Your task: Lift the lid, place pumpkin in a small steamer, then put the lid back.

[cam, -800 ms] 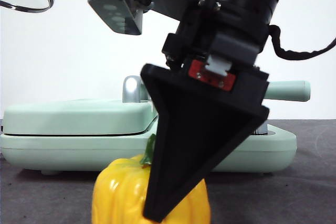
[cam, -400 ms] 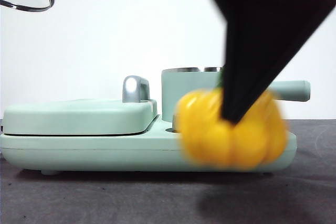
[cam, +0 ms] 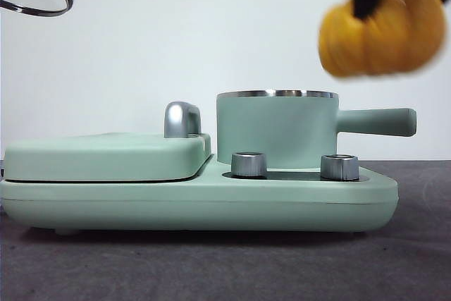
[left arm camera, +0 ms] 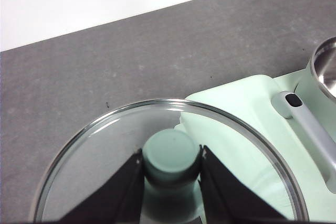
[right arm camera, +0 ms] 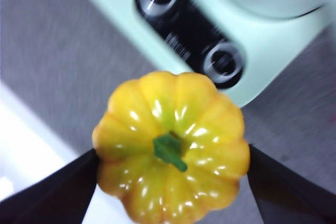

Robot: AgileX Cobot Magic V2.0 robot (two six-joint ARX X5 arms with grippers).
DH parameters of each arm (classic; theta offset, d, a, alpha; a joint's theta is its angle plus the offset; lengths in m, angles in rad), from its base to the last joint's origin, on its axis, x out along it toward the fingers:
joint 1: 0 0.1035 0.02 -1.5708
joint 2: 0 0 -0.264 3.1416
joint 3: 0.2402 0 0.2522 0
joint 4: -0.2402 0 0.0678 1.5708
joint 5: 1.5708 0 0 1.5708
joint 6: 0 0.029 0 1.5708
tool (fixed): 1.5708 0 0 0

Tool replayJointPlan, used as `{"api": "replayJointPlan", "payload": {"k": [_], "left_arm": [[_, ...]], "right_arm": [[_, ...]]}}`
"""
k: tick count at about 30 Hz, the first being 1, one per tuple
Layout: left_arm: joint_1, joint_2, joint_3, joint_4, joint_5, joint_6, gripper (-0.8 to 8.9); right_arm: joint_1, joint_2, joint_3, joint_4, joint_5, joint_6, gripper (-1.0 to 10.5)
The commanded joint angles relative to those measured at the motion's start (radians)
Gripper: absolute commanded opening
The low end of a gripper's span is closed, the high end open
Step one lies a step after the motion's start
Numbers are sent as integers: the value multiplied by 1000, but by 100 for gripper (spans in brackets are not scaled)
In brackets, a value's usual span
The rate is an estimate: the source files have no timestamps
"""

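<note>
1. Since a second ago the pumpkin (cam: 382, 30) has left the counter (cam: 394, 266). It now hangs pinched between the right gripper (right arm camera: 170, 174) jaws, above and just to the side of the small steamer (cam: 277, 130).
2. The left gripper (left arm camera: 171, 174) jaws clamp the knob of the lid (left arm camera: 105, 145), which is held aloft.
3. Judgement: the steamer stands open; lowering the pumpkin in is next.

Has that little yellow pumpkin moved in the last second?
Yes. The pumpkin, clamped in the right gripper, has risen off the table in front of the base unit and now hangs above the small steamer's handle.
</note>
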Motion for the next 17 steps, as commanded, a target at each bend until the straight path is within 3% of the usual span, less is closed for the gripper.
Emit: {"api": "replayJointPlan", "payload": {"k": [1,9,17], "left_arm": [[0,11,18,33,-2,10,10],[0,27,18,32,-2,10,10],[0,28,18,33,-2,10,10]], "right_arm": [[-41,44,93,23,-25,12,368],[-196,259,347,68,-74,-79,368],[-253,476,496,132,-105,-143,368]]}}
